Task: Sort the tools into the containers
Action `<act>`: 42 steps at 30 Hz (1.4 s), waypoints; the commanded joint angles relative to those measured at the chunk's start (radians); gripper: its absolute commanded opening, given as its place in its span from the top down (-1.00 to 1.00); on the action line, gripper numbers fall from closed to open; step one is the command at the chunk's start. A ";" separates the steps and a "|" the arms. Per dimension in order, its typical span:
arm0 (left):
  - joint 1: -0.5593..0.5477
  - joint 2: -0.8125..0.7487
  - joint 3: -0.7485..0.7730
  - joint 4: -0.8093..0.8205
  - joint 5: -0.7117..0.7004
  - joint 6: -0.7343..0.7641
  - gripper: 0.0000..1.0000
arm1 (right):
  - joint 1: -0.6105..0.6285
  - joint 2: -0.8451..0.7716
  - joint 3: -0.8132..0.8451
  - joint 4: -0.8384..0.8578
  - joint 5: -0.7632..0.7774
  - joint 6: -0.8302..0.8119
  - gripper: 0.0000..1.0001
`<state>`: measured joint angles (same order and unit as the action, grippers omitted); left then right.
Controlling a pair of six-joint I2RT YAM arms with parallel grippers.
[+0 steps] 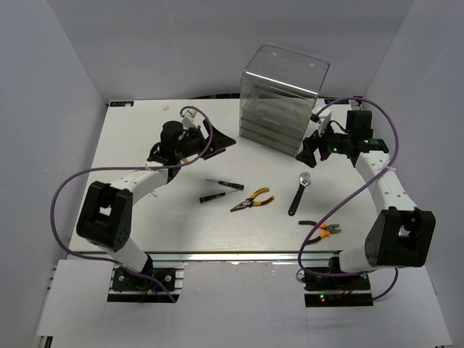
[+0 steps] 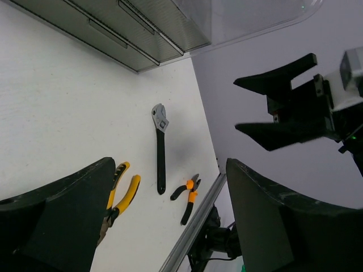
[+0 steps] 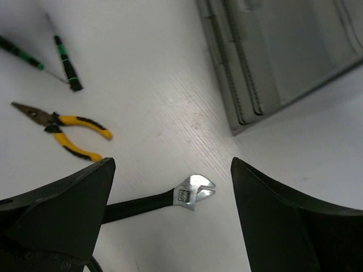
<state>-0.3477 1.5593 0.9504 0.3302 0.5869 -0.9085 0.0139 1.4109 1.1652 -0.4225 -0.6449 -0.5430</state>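
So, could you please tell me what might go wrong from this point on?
The drawers all look shut, so pulling one open could drag the whole cabinet along. The two screwdrivers lie close together, so a grasp may catch both or knock one away. The cutters sit near the front edge of the table, where a nudge could push them off.

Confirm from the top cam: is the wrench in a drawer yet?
No, the wrench lies out on the table, in front of the drawer cabinet.
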 commanded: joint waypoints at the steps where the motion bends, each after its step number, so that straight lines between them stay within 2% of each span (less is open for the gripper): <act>1: -0.028 0.050 0.086 0.110 0.031 -0.049 -0.80 | -0.003 -0.029 0.062 -0.116 -0.217 -0.165 -0.79; 6: -0.071 0.178 0.198 0.133 -0.041 -0.056 -0.80 | -0.003 -0.081 -0.028 -0.006 -0.331 -0.123 -0.79; 11: -0.120 0.289 0.336 0.148 -0.134 -0.079 -0.69 | -0.003 -0.142 -0.113 0.197 -0.292 0.023 -0.79; 13: -0.137 0.336 0.358 0.167 -0.221 -0.104 -0.67 | -0.003 -0.153 -0.125 0.252 -0.282 0.064 -0.79; 20: -0.175 0.504 0.516 0.214 -0.343 -0.174 -0.39 | -0.003 -0.179 -0.124 0.327 -0.260 0.129 -0.77; 34: -0.178 0.717 0.751 0.230 -0.345 -0.239 -0.03 | -0.032 -0.207 -0.176 0.378 -0.254 0.156 -0.77; 42: -0.180 0.749 0.768 0.234 -0.348 -0.265 0.11 | -0.040 -0.202 -0.174 0.383 -0.251 0.156 -0.77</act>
<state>-0.5259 2.3180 1.6840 0.5495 0.2501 -1.1557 -0.0196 1.2236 0.9981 -0.0837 -0.8925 -0.3954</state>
